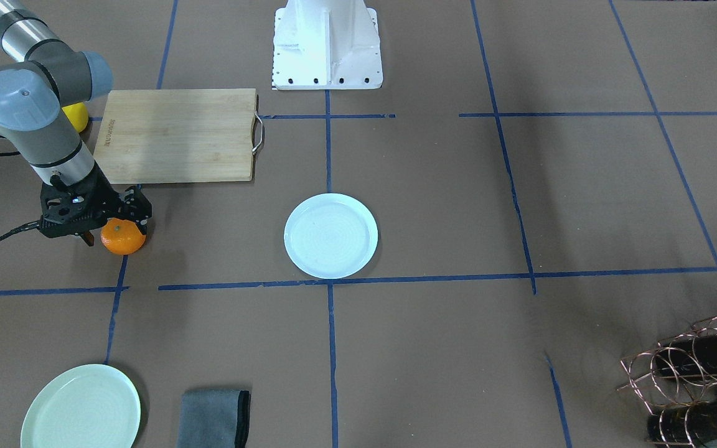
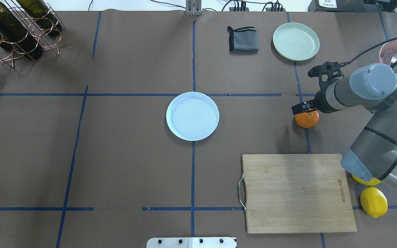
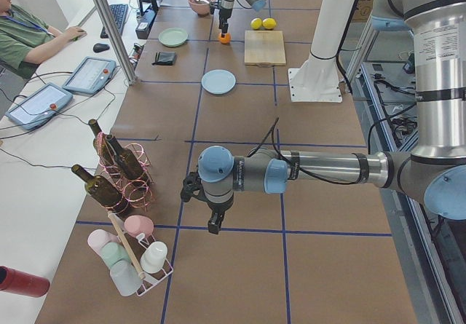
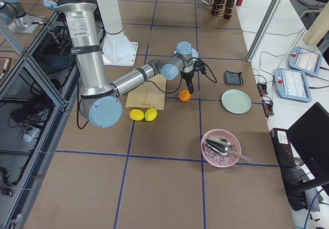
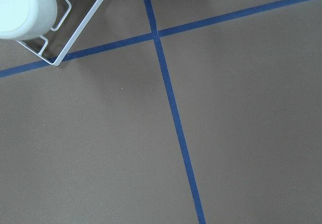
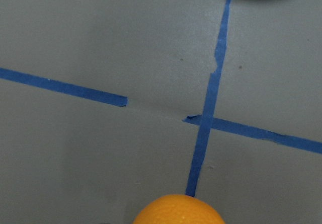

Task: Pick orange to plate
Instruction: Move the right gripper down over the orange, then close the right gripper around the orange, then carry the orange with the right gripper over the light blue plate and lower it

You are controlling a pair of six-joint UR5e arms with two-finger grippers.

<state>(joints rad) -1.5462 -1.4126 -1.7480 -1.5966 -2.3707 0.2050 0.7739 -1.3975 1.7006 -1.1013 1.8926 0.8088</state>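
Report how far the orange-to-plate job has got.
Done: the right gripper is down over the orange. In hand: the grasp. The jaws are not yet shut on it, and the orange looks to be resting on the table. Left: lift it, carry it to the empty white plate, and release.

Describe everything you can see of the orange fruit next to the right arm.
The small round bright-orange citrus fruit has finely dimpled, slightly glossy skin and a tiny greenish stem dimple on top. It looks whole and unpeeled. It sits on the brown paper table cover, on a blue tape line, just off the wooden cutting board and well apart from the bluish-white round plate. The black right gripper straddles its top; the jaws are not yet shut on the fruit.
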